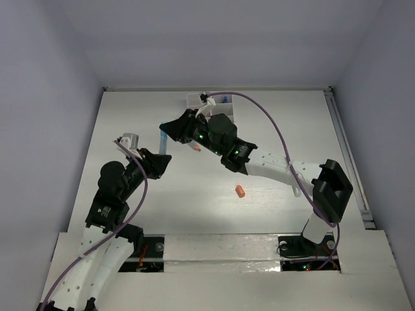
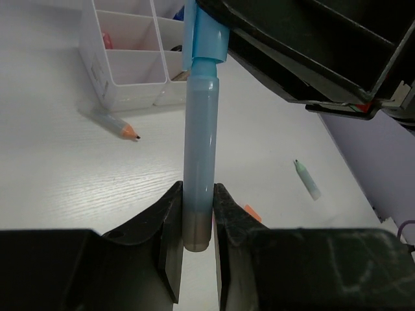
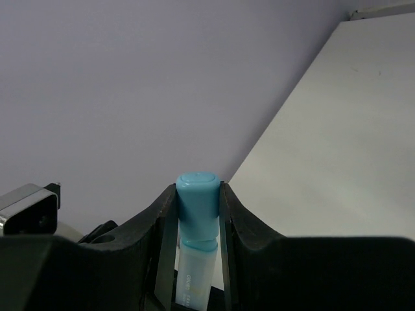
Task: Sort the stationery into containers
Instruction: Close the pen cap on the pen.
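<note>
A light-blue marker (image 1: 163, 140) hangs above the table between both grippers. My left gripper (image 2: 198, 217) is shut on the lower end of the marker's barrel (image 2: 199, 155). My right gripper (image 3: 198, 194) is shut on the marker's blue cap (image 3: 197, 197). In the top view the left gripper (image 1: 161, 159) sits just below the right gripper (image 1: 171, 129). The white organiser box (image 2: 130, 81) stands behind them, near the table's far edge (image 1: 194, 100), with a few items in its compartments. On the table lie a pencil (image 2: 120, 127), a pale-green marker (image 2: 307, 179) and an orange bit (image 1: 240, 191).
A pink item (image 1: 195, 148) lies in a compartment of the white organiser box. The right arm's black body (image 2: 305, 52) fills the upper right of the left wrist view. Grey walls enclose the white table on three sides.
</note>
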`<act>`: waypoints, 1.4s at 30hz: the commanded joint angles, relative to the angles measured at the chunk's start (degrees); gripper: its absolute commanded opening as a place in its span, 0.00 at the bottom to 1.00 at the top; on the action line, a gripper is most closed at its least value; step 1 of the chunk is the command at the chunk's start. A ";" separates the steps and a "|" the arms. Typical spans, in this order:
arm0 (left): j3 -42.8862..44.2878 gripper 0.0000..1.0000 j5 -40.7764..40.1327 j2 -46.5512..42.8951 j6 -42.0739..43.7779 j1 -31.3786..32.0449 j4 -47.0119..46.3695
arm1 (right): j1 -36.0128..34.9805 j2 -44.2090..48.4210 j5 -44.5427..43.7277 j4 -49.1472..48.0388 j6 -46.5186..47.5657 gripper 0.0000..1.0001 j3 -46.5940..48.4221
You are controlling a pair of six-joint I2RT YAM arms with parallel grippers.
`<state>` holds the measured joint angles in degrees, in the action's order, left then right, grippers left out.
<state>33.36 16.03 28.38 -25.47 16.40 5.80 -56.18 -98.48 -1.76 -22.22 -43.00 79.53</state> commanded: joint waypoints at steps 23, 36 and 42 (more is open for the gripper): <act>7.24 0.00 -23.50 7.21 2.09 11.45 -16.18 | -1.47 9.09 2.12 17.37 8.72 0.00 -4.12; 2.93 0.00 -37.21 11.35 4.99 19.98 -27.33 | -1.47 10.40 11.51 19.76 5.39 0.00 -4.03; 3.64 0.00 -37.57 10.82 6.93 19.98 -28.04 | -1.47 12.96 11.42 21.25 6.35 0.00 -8.15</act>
<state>35.11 -8.60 39.97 -19.03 38.70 -6.61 -54.15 -87.96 -3.64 -11.88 -35.79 75.09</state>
